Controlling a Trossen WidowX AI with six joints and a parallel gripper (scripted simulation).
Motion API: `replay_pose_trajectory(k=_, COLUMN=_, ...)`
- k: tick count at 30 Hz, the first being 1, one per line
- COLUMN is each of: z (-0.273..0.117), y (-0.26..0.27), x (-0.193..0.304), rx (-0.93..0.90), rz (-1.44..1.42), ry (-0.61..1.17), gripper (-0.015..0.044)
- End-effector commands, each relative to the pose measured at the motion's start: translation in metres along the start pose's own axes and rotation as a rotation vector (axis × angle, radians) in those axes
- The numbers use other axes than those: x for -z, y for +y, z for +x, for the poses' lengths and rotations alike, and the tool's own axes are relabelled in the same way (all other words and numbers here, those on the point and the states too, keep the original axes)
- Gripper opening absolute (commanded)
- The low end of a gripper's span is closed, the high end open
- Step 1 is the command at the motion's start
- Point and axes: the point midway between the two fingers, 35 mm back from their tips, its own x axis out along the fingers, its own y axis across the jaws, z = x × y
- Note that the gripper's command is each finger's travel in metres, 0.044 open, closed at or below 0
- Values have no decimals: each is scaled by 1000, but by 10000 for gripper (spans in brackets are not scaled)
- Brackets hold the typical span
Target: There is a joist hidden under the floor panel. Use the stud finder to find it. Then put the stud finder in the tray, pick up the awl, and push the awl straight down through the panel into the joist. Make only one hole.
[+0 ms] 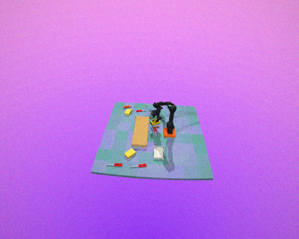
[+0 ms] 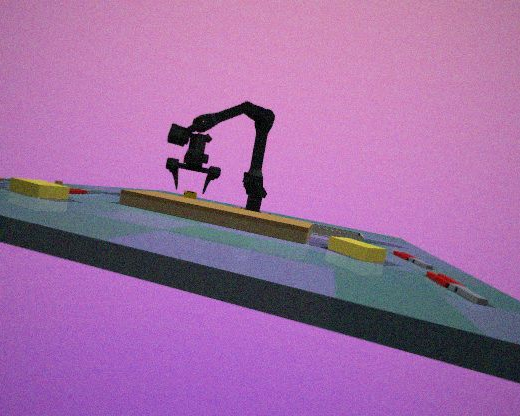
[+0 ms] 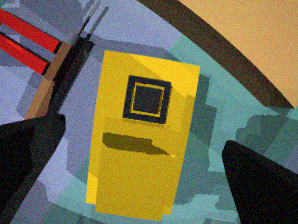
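The yellow stud finder (image 1: pixel 155 122) (image 2: pixel 190 194) (image 3: pixel 135 185) with a dark square display lies flat beside the floor panel (image 1: pixel 140 132) (image 2: pixel 218 212) (image 3: pixel 255 35). My gripper (image 2: pixel 190 190) (image 3: pixel 145 136) is open and empty, pointing down above the stud finder, with one finger to each side of it in the wrist view. A brown-handled tool with a thin shank, apparently the awl (image 1: pixel 156 126) (image 3: pixel 44 97), lies close beside the stud finder. The white tray (image 1: pixel 158 158) (image 2: pixel 335 231) is at the panel's near end in the top view. The joist is hidden.
A red-handled tool (image 1: pixel 155 132) (image 3: pixel 27 35) lies against the brown handle. Yellow blocks (image 1: pixel 128 112) (image 1: pixel 130 153) (image 2: pixel 357 249) lie off both panel ends. More red-handled tools (image 1: pixel 114 165) (image 1: pixel 138 165) (image 1: pixel 141 111) and an orange-handled one (image 1: pixel 127 107) lie near the table edges.
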Motion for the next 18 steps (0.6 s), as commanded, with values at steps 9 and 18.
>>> replay_pose_trajectory(k=9, z=21, y=2, x=7, rx=-4, rz=6, ry=7, gripper=440)
replay_pose_trajectory(k=18, z=31, y=3, x=10, rx=-4, rz=6, ry=7, gripper=414)
